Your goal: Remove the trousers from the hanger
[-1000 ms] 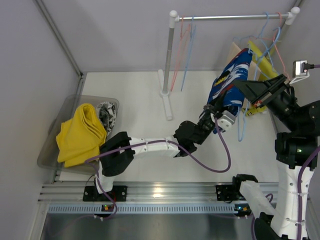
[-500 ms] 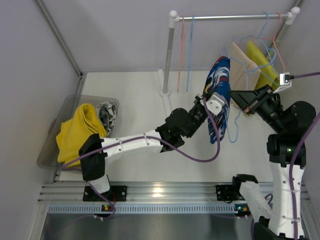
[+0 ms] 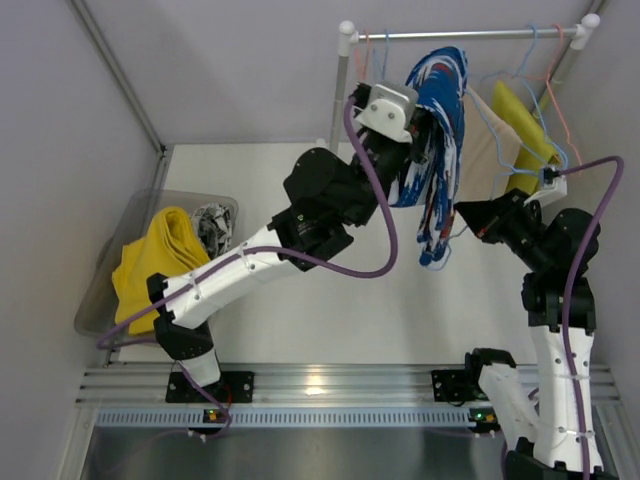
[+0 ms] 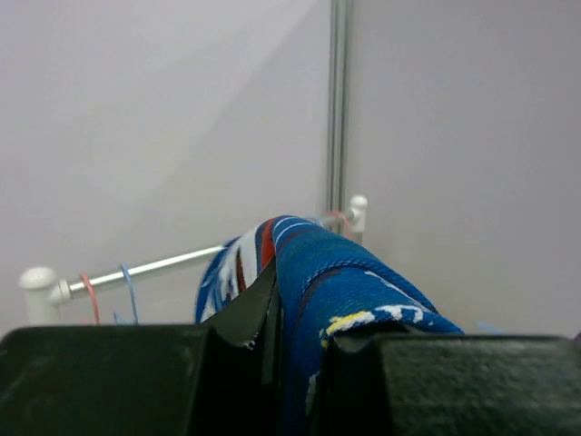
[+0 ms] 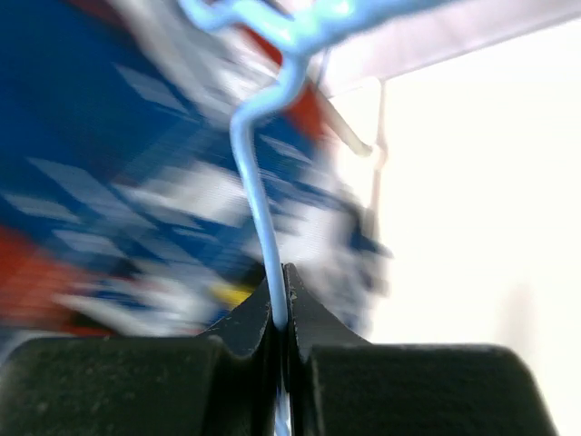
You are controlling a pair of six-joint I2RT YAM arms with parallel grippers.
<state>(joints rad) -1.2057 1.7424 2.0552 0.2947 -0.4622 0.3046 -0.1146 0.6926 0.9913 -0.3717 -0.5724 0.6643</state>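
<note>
My left gripper [image 3: 420, 125] is shut on the blue trousers with white and red patches [image 3: 438, 120] and holds them high, near the rail [image 3: 460, 35]. In the left wrist view the blue cloth [image 4: 345, 282] bulges between my closed jaws. My right gripper [image 3: 462, 213] is shut on a light-blue wire hanger [image 5: 259, 195], whose loop hangs low [image 3: 435, 255] under the trousers. The yellow trousers [image 3: 160, 268] and the black-and-white print trousers [image 3: 212, 228] lie in the bin at the left.
A clear plastic bin [image 3: 120, 250] stands at the left. The rack's post [image 3: 338, 110] rises at centre back. A beige cloth [image 3: 490, 150] and an olive-yellow cloth [image 3: 525, 130] hang on hangers at the rail's right end. Empty wire hangers [image 3: 372, 50] hang near the post.
My left arm has swung up and back, lifting the blue trousers from mid-table to rail height. My right gripper moved left and lower with the blue hanger.
</note>
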